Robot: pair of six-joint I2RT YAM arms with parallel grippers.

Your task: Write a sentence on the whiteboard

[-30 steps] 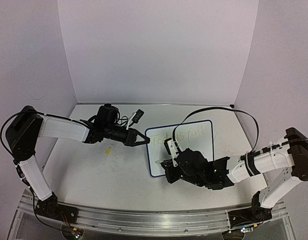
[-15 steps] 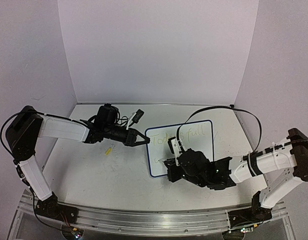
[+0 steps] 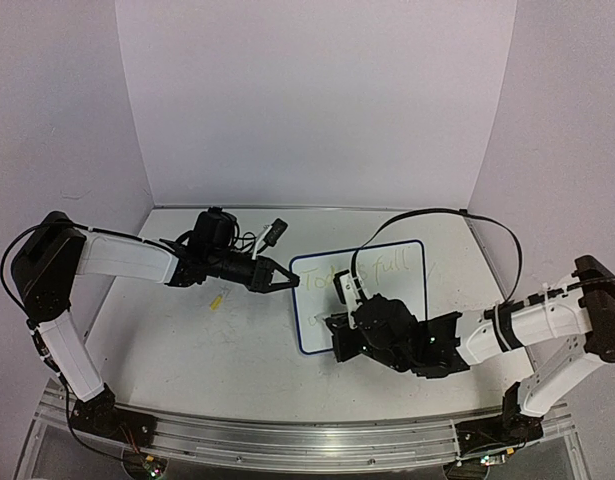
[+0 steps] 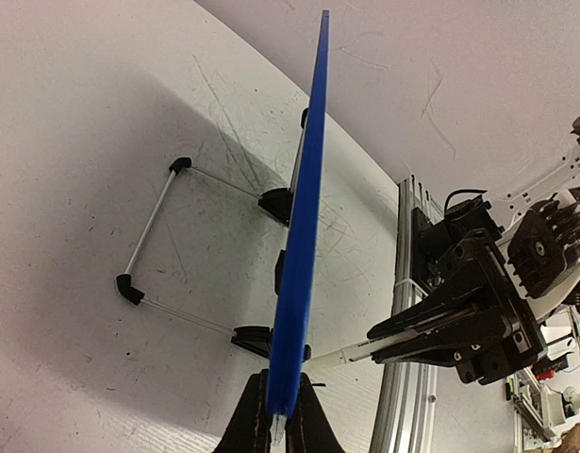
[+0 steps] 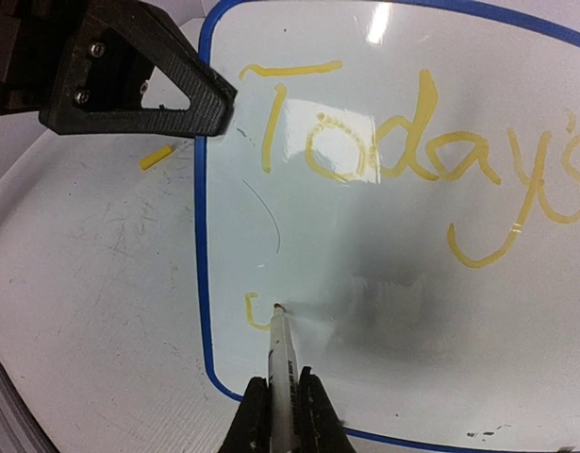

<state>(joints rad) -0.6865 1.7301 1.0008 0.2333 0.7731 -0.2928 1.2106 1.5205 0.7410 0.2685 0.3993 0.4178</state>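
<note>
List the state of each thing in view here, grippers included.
whiteboard: propped on its wire stand, left edge clamped.
sentence: unfinished; "Today's full" written, second line only a short first stroke.
marker: uncapped, tip touching the whiteboard's lower left.
left gripper: shut on the whiteboard.
right gripper: shut on the marker.
small yellow piece: lying on the table, left of the whiteboard.

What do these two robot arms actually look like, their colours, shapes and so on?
Both have white tube-like links, the left arm and the right arm, joined by chunky black joints. Each ends in a black gripper with two slim, tapering fingers: the left gripper and the right gripper. A thin black cable loops high over the right arm.
</note>
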